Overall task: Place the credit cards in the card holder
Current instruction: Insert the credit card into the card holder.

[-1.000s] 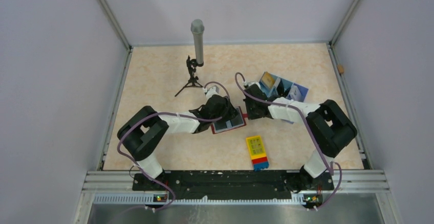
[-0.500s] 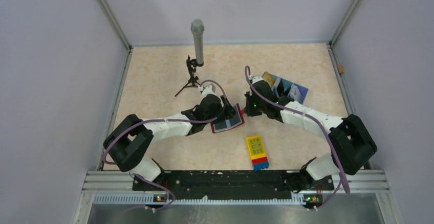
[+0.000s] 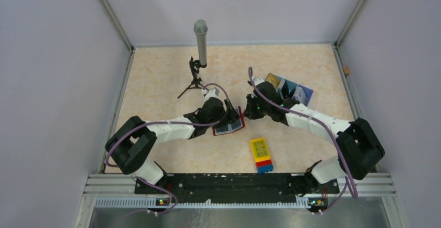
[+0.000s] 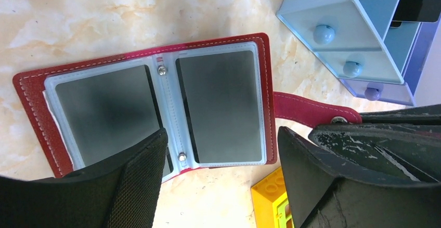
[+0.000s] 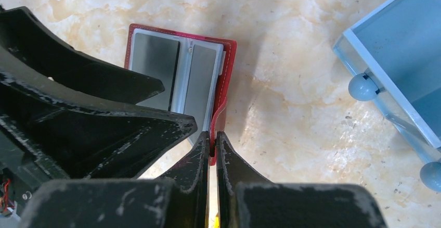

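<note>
The card holder (image 3: 229, 127) lies open on the table, a dark-red wallet with pale blue-grey pockets (image 4: 156, 103). My left gripper (image 4: 223, 157) hovers open above its near edge, one finger on each side, touching nothing. Its red closure tab (image 5: 219, 114) stands up from the wallet's right edge, and my right gripper (image 5: 213, 140) is shut on it. In the top view the two grippers (image 3: 230, 117) (image 3: 245, 113) meet at the wallet. A yellow-gold credit card (image 3: 272, 81) and a dark one (image 4: 424, 1) sit in the light-blue tray (image 3: 297, 93).
The tray (image 5: 395, 46) stands just right of the wallet, with ball knobs on its front. A yellow, red and blue block (image 3: 261, 155) lies near the front, close to the wallet's corner (image 4: 270, 202). A microphone on a small tripod (image 3: 199, 51) stands at the back left.
My left gripper's jaws have spread wider over the wallet. The right arm has risen while its gripper stays shut on the tab, which now stands more upright.
</note>
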